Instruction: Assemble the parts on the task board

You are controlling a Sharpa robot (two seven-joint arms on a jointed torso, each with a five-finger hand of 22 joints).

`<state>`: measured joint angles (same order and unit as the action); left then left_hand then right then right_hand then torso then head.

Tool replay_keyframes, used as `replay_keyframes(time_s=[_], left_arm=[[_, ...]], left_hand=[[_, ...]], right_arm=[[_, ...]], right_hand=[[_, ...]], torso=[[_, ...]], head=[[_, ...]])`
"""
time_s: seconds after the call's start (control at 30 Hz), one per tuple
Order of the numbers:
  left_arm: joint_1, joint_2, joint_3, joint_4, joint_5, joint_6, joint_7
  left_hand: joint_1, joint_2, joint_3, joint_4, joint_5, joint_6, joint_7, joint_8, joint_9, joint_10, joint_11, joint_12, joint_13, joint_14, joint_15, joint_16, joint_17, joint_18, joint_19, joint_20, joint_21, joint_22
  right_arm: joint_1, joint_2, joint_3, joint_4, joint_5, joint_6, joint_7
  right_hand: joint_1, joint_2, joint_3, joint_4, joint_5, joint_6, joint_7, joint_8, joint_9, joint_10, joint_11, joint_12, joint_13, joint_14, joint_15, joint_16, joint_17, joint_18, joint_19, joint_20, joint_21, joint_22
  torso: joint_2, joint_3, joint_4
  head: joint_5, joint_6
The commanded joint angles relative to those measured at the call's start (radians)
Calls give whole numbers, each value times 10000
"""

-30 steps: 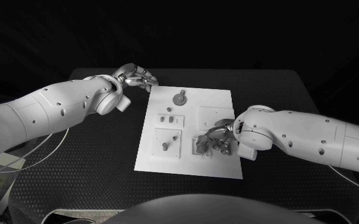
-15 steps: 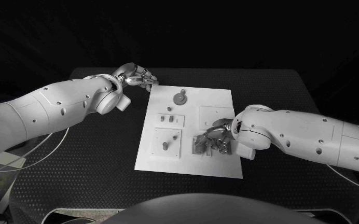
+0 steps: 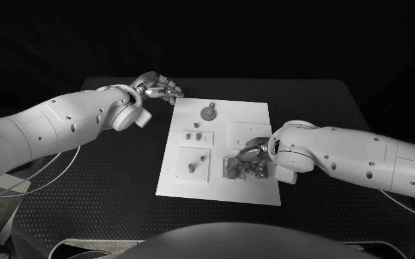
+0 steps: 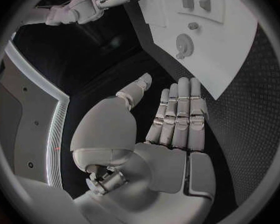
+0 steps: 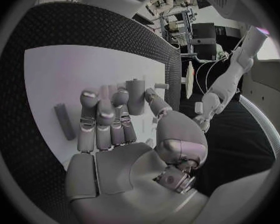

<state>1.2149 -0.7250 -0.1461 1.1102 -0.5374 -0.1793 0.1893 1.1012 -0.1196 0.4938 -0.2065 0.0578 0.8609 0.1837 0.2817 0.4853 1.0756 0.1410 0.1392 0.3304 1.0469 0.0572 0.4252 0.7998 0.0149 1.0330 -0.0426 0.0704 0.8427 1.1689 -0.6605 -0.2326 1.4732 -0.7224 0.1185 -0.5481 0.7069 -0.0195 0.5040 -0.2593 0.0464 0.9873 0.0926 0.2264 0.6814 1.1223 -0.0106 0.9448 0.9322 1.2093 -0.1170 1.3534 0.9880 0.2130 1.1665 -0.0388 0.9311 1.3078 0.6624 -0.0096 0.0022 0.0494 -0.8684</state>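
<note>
The white task board [image 3: 250,121] lies mid-table. My right hand [image 3: 252,162] hovers over its near right part, and the thumb and fingertips pinch a short grey cylinder part [image 5: 135,97]. Beside those fingers a grey bar [image 3: 231,168] lies flat on the board [image 5: 59,69]; the same bar [image 5: 64,121] appears in the right wrist view. My left hand [image 3: 158,86] stays at the board's far left corner. It holds nothing, with the fingers [image 4: 177,109] straight and the thumb apart. A round disc part [image 3: 207,113] sits at the far end of the board.
Small pegs [image 3: 195,137] stand in a plate left of centre, and a square plate [image 3: 193,165] with two more pegs is nearer me. Black table [image 3: 104,181] surrounds the board. The left wrist view shows the board [image 4: 233,59], the disc [image 4: 185,45] and my right arm [image 4: 77,10].
My right hand has shifted slightly over the board's near right part, its fingers still part open beside the grey bar. The left arm has stayed put.
</note>
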Motion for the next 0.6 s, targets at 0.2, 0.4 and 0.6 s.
replay_keyframes(time_s=[0.2, 0.4, 0.6], left_arm=[[6, 14, 5, 15, 61, 126, 70], [6, 20, 5, 15, 61, 133, 69], [6, 0, 5, 28, 61, 136, 72]], left_hand=[[-90, -8, -18, 69, 61, -72, -16, 54, -13, -74, -13, 63, 19, 79, 5, -70, 19, -9, -30, 14, 5, -13], [-90, -9, -18, 70, 61, -73, -15, 54, -13, -76, -13, 66, 20, 80, 5, -73, 22, -9, -30, 14, 5, -14], [-92, -7, -18, 74, 61, -74, -14, 55, -14, -82, -12, 72, 23, 81, 5, -80, 29, -10, -31, 15, 5, -14]], right_arm=[[-10, 49, -9, -3, -389, -63, 135], [-14, 126, -9, -42, -564, -376, 239], [-46, 190, -8, -100, -564, -377, 261]], right_hand=[[-26, -58, 38, -33, 32, 2, 78, -41, -3, -90, -12, 56, -15, 2, -15, -54, 20, 488, -75, 9, -58, 116], [-26, -55, 41, -38, 32, 0, 79, -43, -3, -91, -11, 59, -14, 2, -14, -55, 22, 488, -75, 9, -58, 116], [-23, -46, 49, -44, 32, 2, 79, -42, 0, -90, -11, 65, -13, 3, -13, -56, 25, 488, -71, 8, -57, 117]], torso=[[2, 8, -5], [6, 4, -2], [10, 8, 7]], head=[[11, 9], [9, 18], [18, 4]])
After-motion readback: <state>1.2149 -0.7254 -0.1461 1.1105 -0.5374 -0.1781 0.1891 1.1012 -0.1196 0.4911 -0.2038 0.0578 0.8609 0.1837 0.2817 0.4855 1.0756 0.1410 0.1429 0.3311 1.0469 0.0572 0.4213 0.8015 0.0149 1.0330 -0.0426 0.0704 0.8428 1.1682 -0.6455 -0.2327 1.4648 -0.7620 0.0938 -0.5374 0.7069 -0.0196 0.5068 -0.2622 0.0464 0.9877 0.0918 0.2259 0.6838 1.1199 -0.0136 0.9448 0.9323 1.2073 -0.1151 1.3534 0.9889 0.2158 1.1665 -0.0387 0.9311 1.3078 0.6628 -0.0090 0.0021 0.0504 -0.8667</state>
